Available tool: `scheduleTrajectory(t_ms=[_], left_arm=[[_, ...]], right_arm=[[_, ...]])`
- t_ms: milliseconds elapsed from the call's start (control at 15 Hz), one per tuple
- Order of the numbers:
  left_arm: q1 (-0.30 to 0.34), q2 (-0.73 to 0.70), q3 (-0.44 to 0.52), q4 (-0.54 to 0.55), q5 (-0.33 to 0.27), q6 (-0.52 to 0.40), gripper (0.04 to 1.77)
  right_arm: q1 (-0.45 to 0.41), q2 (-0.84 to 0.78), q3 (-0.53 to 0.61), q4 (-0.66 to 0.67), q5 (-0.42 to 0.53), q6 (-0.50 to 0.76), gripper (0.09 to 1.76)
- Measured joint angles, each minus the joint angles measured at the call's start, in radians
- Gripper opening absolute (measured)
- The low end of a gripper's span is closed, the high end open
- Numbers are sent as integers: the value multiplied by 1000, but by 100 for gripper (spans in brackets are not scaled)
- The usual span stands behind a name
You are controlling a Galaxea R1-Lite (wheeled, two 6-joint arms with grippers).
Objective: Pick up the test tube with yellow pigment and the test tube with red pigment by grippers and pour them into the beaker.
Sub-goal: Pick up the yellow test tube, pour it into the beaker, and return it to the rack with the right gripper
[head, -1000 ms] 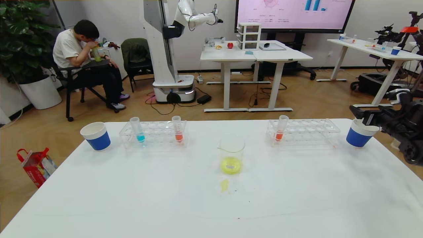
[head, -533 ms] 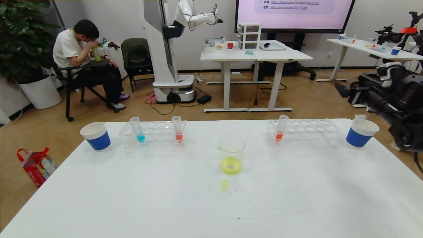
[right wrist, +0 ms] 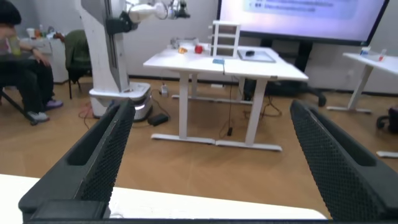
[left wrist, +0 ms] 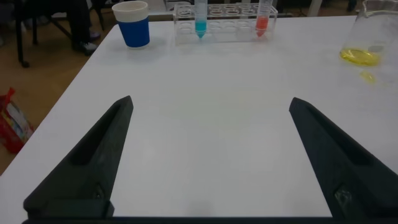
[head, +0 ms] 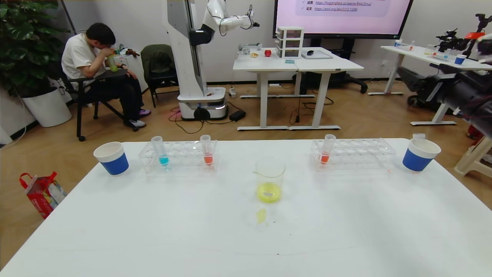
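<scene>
Head view: the beaker [head: 270, 179] stood at the centre of the white table [head: 153, 231], a shallow pool of yellow liquid in its bottom and a small yellow smear on the tabletop just below it. Left of centre, a clear rack [head: 178, 156] held a tube with blue liquid [head: 160, 151] and the test tube with red pigment [head: 206, 149], both upright. Right of centre, a second rack [head: 353, 153] held another red-filled tube [head: 327, 149] at its left end. A blue-and-white paper cup [head: 112, 158] sat at the left end of the row of things on the table, and another cup [head: 419, 154] at the right end. I could not make out any tube with yellow pigment. The right gripper [head: 417, 82] hung at the upper right of the frame, high above the far cup and holding nothing; in its wrist view its fingers [right wrist: 93, 162] were spread wide. In the left wrist view the left gripper [left wrist: 208, 155] sat low over the near table, fingers parted and empty.
</scene>
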Motion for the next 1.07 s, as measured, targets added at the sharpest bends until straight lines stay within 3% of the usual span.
scheduleTrajectory(t_ms=[533,800,1067], left_arm=[[0,0,0,0,0,0,175],[0,0,0,0,-1,0,175],[0,0,0,0,-1,0,175]], right_arm=[[-35,-654,331,4,14,40,174],[19,-915,490,15,20,56,174],[73,-1141,531,204,20,36,174]])
